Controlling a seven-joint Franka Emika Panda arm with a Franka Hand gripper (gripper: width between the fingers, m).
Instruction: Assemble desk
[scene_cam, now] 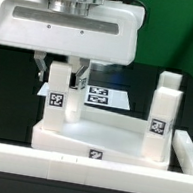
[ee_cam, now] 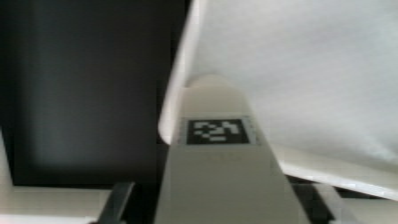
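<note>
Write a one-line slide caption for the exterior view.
Gripper at one upright leg on the desk top; second leg stands opposite.

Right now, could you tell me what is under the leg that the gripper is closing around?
The leg stands upright on the desk top, at its corner on the exterior view's left, with the gripper closing around its upper end. The corner socket beneath it is covered by the leg, so its seating cannot be seen.

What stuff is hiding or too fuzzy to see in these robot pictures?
- Exterior view: the claw tips show on either side of the white block leg, but its grip can't be judged.
- Exterior view: the white plastic tray-like desk top is partly covered by the long white rail wall in front.
- Exterior view: the flat marker board is partly blocked by that leg.
- Wrist view: that leg is in the middle of the picture; everything behind is blurred.
</note>
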